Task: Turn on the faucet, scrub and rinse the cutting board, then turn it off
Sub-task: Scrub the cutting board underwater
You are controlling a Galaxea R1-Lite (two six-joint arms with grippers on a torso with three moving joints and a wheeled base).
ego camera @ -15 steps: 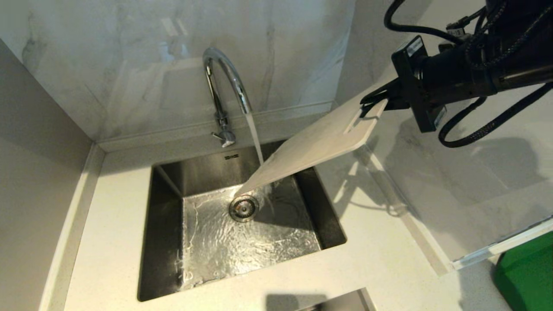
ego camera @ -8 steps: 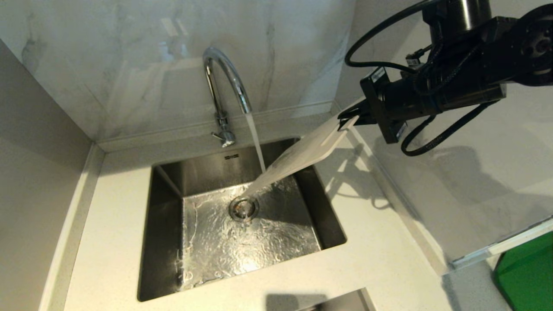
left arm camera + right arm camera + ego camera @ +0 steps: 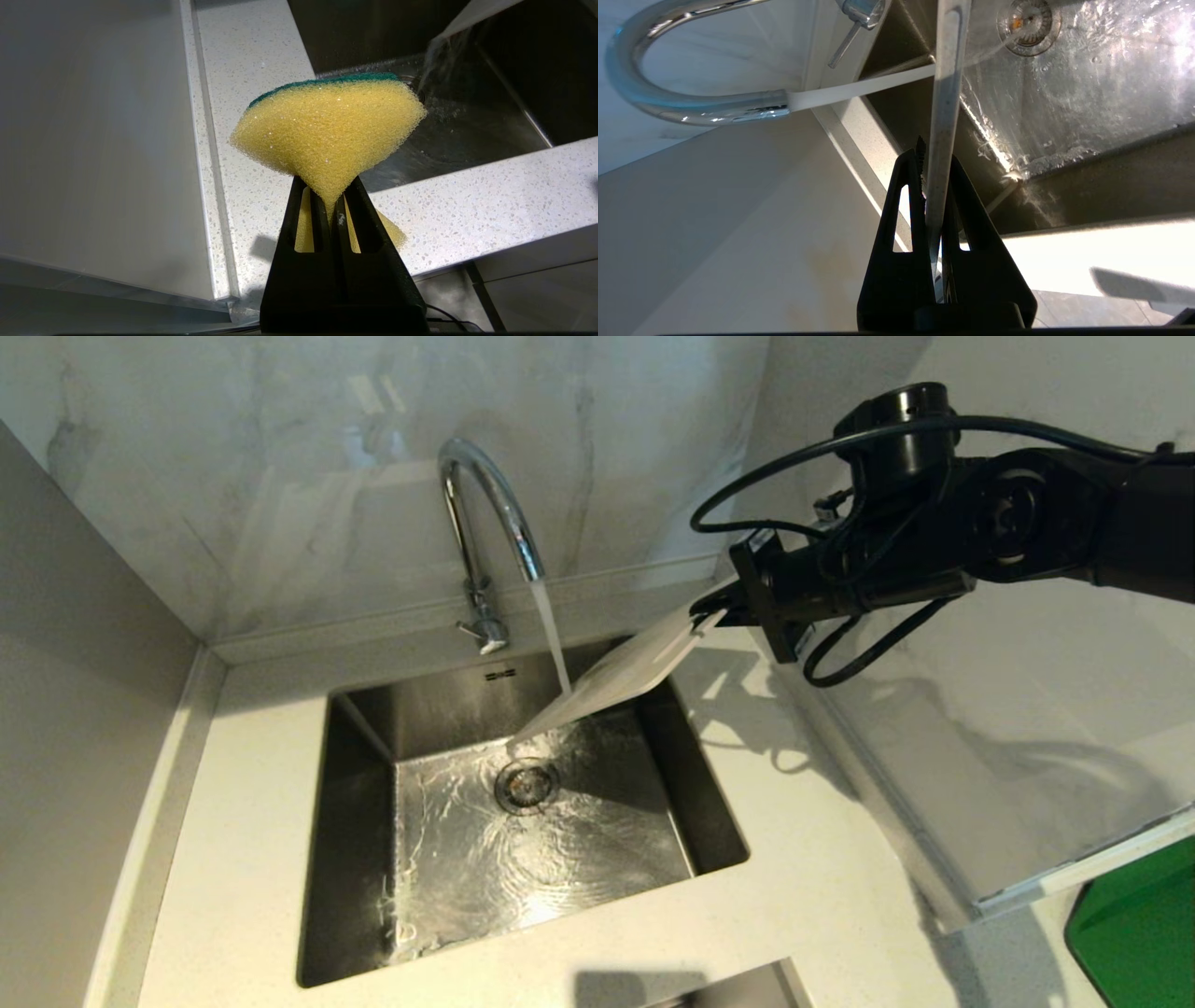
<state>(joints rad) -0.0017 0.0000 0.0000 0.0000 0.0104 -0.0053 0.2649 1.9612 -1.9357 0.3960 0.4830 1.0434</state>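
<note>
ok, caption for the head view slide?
Right gripper tilts the board under the running faucet, water draining into the sink.

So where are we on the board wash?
Done: faucet is running. In hand: right claw tilts the cutting board under the stream over the sink; left claw grips the sponge, off the board. Left: finish rinsing, shut off the faucet.

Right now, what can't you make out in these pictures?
- Left gripper: outside the head view; only its wrist view shows it pinching the sponge.
- Cutting board underside: faces away in the head view; seen edge-on from the right gripper.
- Sponge's green side: only an edge shows.
- Faucet lever position: too small to read.
</note>
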